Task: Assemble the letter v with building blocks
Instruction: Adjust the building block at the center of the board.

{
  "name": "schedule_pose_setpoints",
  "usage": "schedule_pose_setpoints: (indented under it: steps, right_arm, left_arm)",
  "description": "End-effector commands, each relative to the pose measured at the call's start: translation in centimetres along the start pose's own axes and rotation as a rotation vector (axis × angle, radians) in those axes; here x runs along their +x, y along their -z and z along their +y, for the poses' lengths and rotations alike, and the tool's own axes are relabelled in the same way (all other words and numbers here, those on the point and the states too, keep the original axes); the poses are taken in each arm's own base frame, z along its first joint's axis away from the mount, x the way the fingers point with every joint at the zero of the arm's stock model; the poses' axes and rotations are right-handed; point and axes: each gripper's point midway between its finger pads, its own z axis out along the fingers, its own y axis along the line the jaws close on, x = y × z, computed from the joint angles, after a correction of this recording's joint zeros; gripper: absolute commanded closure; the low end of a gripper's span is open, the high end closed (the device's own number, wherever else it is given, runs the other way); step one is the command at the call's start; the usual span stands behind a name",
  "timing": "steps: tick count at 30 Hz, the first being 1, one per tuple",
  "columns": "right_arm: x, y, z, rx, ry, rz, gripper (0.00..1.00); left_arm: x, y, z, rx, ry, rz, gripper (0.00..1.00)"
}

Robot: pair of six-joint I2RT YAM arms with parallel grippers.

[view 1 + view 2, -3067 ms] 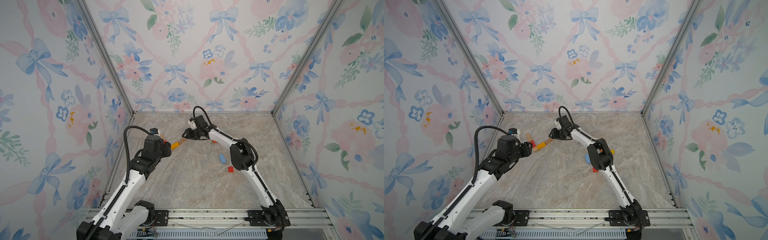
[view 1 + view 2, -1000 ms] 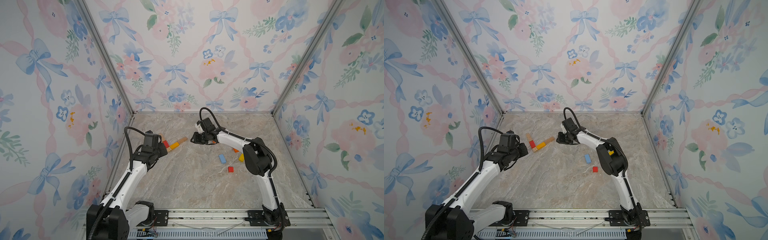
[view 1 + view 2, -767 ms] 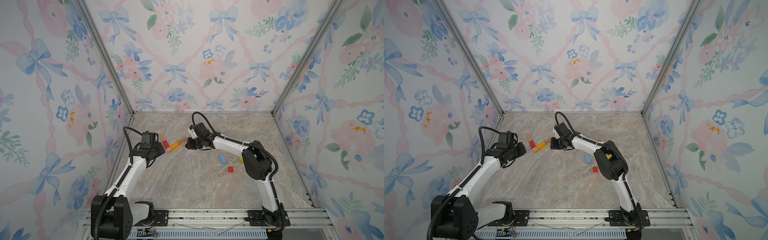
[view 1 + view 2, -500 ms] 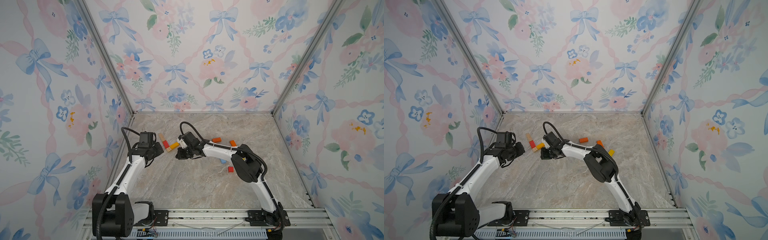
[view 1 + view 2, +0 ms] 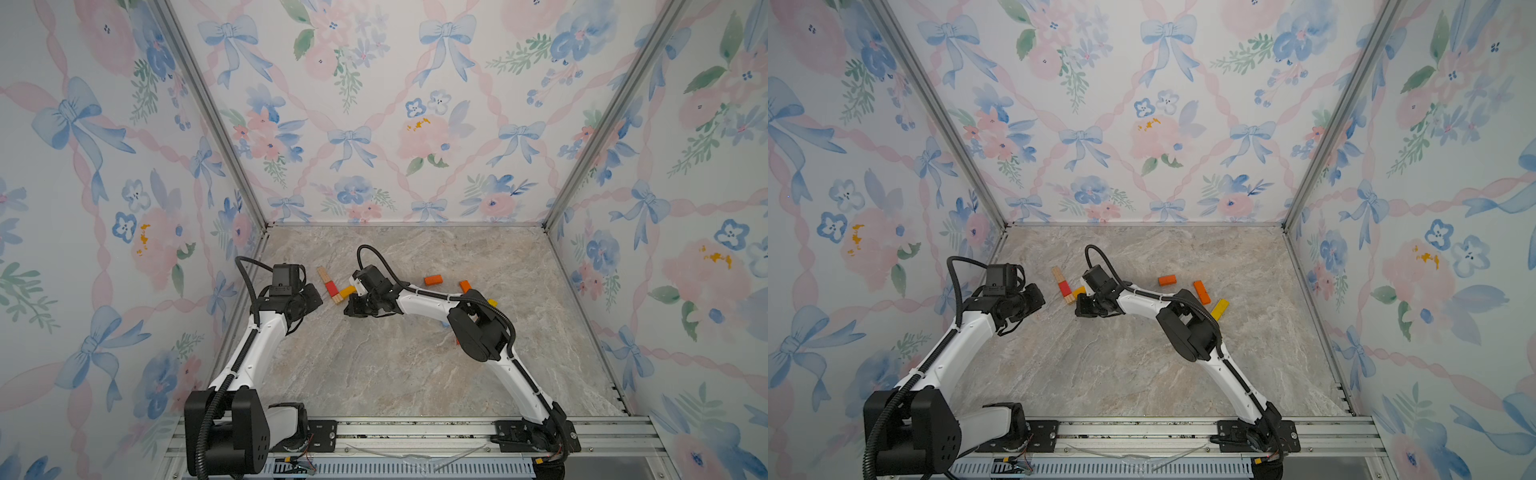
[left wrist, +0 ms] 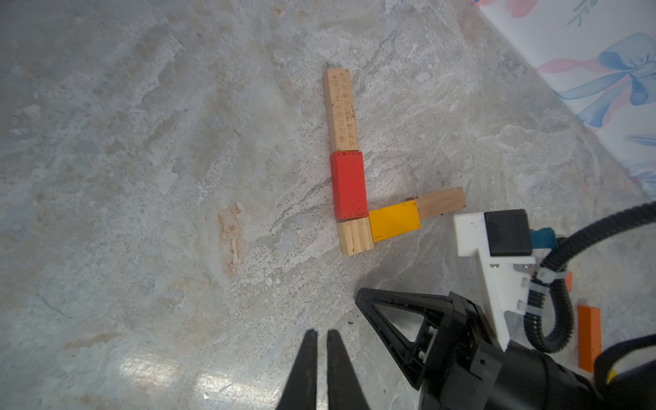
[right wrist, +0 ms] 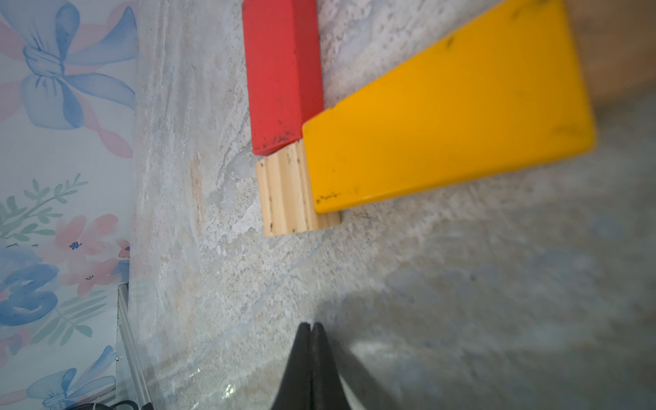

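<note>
In both top views your building blocks (image 5: 331, 287) form an angle left of centre on the desk (image 5: 374, 374). The left wrist view shows the left pincer (image 6: 322, 335) closed and empty at the bottom edge, and characters too small to read engraved on the natural bar (image 6: 340, 110). The right wrist view shows the right pincer (image 7: 311, 326) closed, empty, below the red block (image 7: 284, 71).

In the right wrist view we see the red rectangular wooden block (image 7: 282, 71) cut off by the edge and the plain wooden bar (image 7: 621, 42) only as a brown blur.
</note>
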Motion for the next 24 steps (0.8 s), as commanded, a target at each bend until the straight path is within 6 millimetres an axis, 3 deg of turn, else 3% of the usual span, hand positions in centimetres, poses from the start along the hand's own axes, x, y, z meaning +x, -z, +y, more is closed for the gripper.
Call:
schedule_pose_setpoints:
  steps: [1,24]
  right_arm:
    - [0.0,-1.1,-0.7,0.015,-0.028,-0.002,1.0]
    - [-1.2,-2.1,-1.2,0.031,-0.061,-0.033,1.0]
  left_arm:
    - [0.5,0.2,0.3,0.007,-0.005,0.013,0.89]
    - [1.0,0.0,1.0,0.0,0.006,0.023,0.89]
